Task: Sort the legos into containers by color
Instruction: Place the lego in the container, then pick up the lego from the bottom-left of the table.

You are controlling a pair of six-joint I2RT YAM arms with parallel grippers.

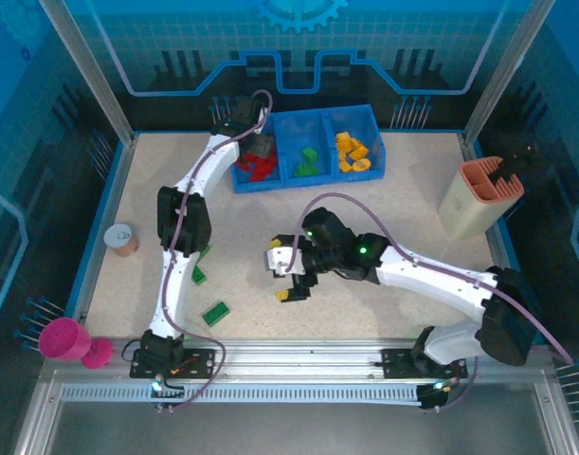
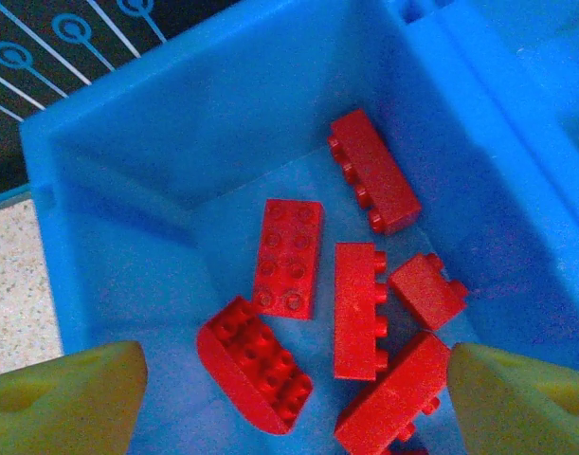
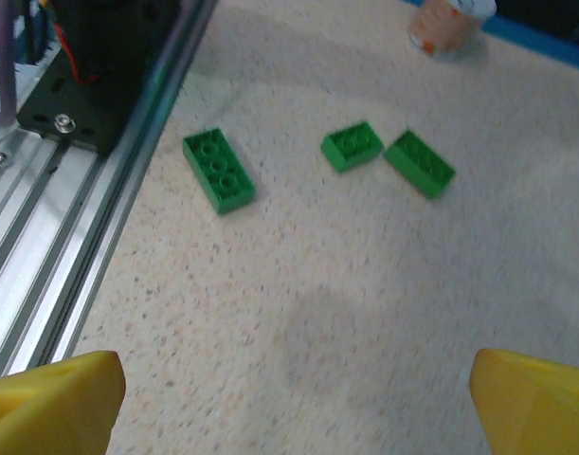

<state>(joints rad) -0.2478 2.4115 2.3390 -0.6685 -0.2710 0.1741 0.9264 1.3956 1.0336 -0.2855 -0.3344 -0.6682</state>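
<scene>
From above, my left jaws hang over the far-left compartment of the blue tray (image 1: pixel 313 182), where red legos (image 1: pixel 256 169) lie. Green legos (image 1: pixel 306 163) fill the middle compartment and orange-yellow legos (image 1: pixel 352 152) the right. My right jaws sit mid-surface.

Left wrist: jaws apart, empty, above the red legos (image 2: pixel 289 256).

Right wrist: jaws apart, empty; three loose green legos (image 3: pixel 218 171) lie on the surface (image 3: pixel 317 313).

The bright blue plastic tray (image 1: pixel 308 183) sits at the back of the speckled desk (image 1: pixel 403 209). Three small green plastic bricks (image 3: pixel 352 147) lie front left. A tall salmon-and-beige holder (image 1: pixel 479 199) stands far right.
</scene>
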